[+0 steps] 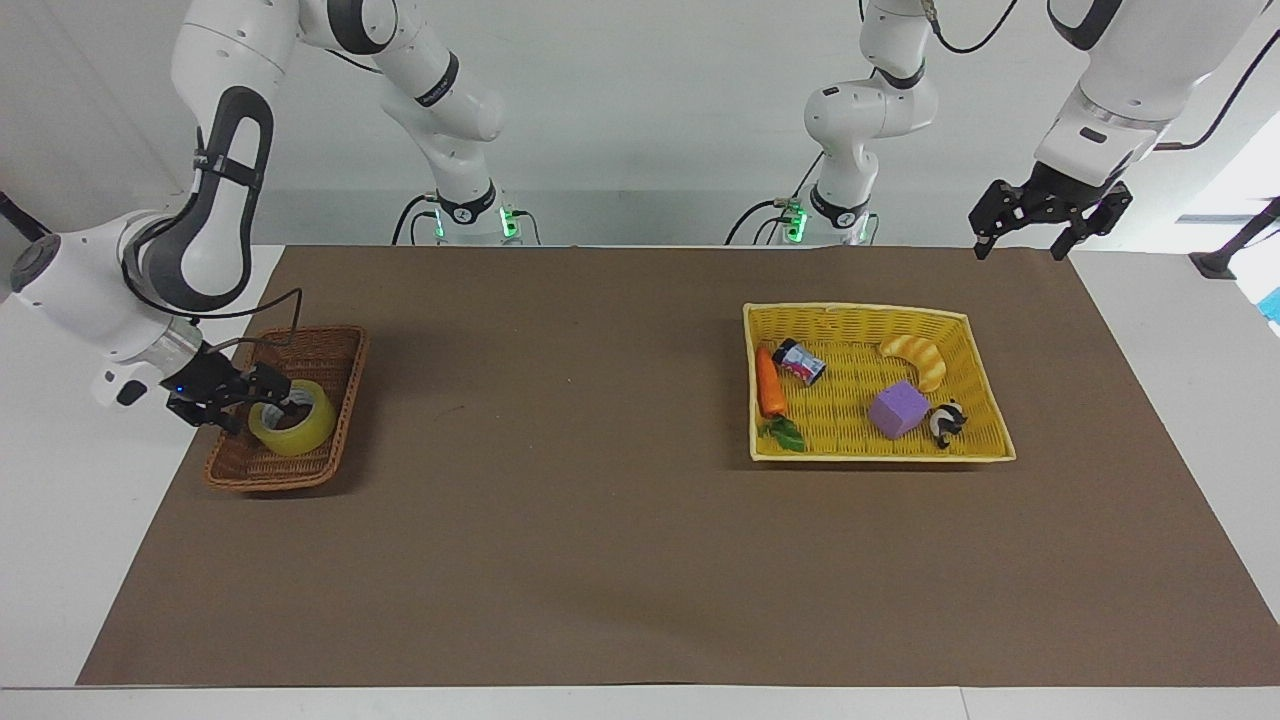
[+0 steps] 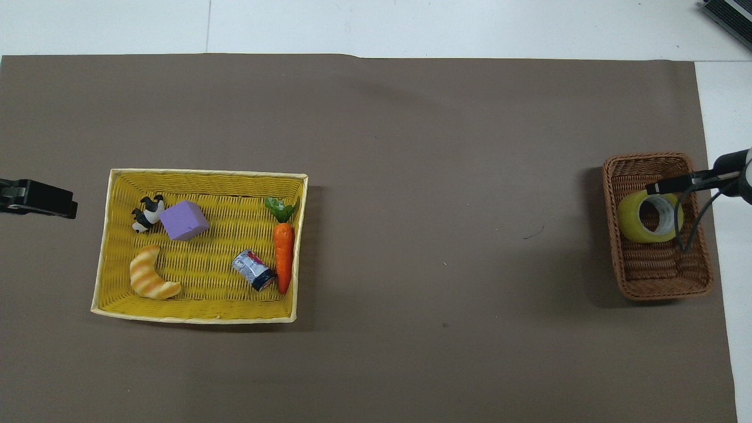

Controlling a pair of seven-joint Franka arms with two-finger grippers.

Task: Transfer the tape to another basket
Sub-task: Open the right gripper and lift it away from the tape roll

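The yellow tape (image 1: 303, 430) (image 2: 630, 222) lies tilted in the small brown wicker basket (image 1: 316, 347) (image 2: 658, 277) at the right arm's end of the table. My right gripper (image 1: 272, 396) (image 2: 653, 188) hangs low over the basket at the roll's rim, open, with nothing gripped. My left gripper (image 1: 1020, 247) (image 2: 56, 202) waits open in the air over the mat's edge, beside the yellow basket.
A larger yellow woven basket (image 1: 850, 311) (image 2: 205, 174) at the left arm's end holds a purple cube (image 1: 897, 408), a carrot (image 1: 769, 384), a croissant, a small can and a black-and-white toy. Brown mat lies bare between the two baskets.
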